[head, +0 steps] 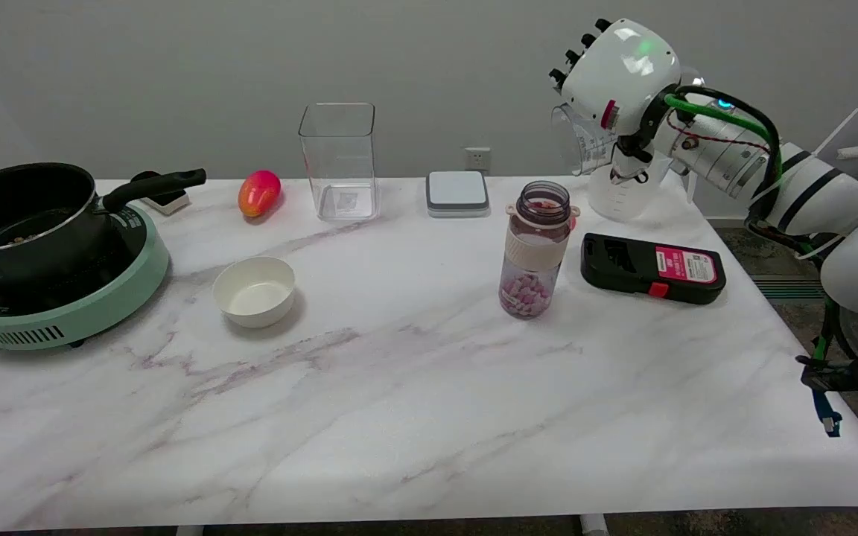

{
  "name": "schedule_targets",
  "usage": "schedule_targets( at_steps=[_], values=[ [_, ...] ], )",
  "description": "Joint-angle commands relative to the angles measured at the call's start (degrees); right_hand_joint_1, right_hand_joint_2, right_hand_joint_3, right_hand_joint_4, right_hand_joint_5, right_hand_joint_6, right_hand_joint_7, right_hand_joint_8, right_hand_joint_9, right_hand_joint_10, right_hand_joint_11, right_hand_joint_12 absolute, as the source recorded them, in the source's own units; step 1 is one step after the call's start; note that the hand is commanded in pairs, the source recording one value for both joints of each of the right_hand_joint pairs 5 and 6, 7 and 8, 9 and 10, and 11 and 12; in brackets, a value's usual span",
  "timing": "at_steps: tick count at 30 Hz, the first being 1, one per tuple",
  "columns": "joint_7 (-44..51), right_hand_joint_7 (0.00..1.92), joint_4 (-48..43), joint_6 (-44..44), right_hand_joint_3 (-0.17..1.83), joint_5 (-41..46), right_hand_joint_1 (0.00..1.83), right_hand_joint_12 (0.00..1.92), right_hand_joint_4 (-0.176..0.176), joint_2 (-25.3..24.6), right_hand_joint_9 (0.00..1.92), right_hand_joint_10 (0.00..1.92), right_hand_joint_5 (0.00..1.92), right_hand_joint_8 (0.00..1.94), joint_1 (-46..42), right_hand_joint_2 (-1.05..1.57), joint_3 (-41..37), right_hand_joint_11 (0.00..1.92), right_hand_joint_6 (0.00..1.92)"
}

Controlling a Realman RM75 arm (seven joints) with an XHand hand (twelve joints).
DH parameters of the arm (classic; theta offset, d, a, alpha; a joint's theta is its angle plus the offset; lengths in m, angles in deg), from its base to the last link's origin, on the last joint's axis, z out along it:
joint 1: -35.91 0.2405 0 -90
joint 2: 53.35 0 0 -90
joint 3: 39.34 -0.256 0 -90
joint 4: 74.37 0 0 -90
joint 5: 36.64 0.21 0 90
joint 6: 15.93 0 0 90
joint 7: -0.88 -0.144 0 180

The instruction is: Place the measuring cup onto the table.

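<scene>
The clear measuring cup (617, 195), with printed markings, is at the table's far right corner. Its spout points left and its base is well above the marble table (429, 387). My right hand (621, 73) wraps the cup's upper part from the right and holds it. The hand's white back faces the camera and hides the fingers and the handle.
In front of the cup lie a black case with a red label (652, 268) and a bottle of purple pills (535, 249). A grey scale (457, 193), tall clear container (338, 160), red-orange fruit (259, 192), white bowl (254, 290) and pot (23, 216) on a green cooker (64, 313) stand further left.
</scene>
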Motion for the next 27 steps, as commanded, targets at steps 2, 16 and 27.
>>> schedule_targets(
  at_steps=[2,16,27],
  values=[
    [1.58,1.84,0.0,0.36,0.32,2.13,1.42,1.35,0.0,0.25,1.6,1.6,1.92,1.84,1.1,1.28,0.97,1.35,1.92],
    [2.22,1.84,0.0,0.1,0.32,2.13,1.42,1.36,0.0,0.49,1.6,1.6,1.92,1.84,2.84,1.29,2.96,1.36,1.92],
    [4.94,1.85,0.0,-1.18,0.31,2.36,1.41,1.37,0.0,0.41,1.61,1.61,1.92,1.85,2.52,1.3,5.77,1.37,1.92]
  ],
)
